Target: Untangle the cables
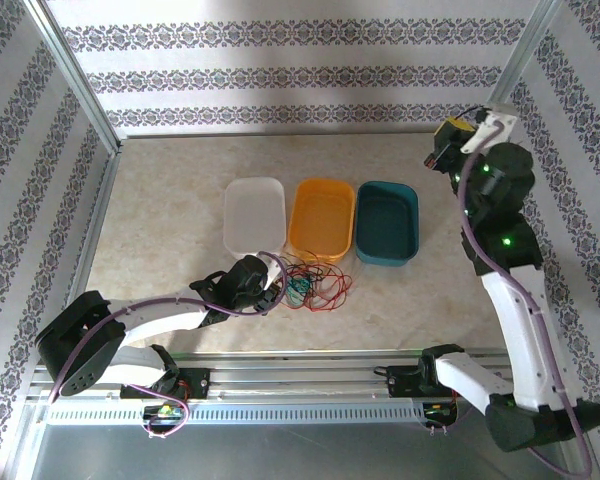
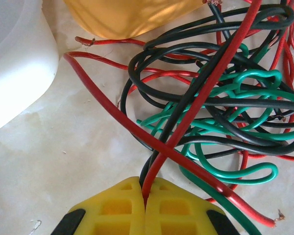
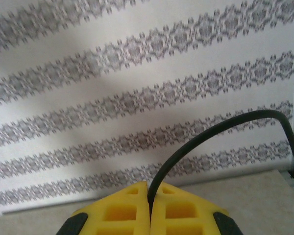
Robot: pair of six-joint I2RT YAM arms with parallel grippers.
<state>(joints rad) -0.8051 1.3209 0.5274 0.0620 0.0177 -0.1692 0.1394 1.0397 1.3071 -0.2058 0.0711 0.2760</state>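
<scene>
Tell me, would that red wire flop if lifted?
Probably springy, not limp: the red wire holds broad curves from the left hand. Likely light, being thin. It crosses a green wire and a black wire, so both may drag along.

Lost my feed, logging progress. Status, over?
Left claw shut on red cable at the tangle. Right claw raised, shut on black cable. Orange tray close behind tangle.
</scene>
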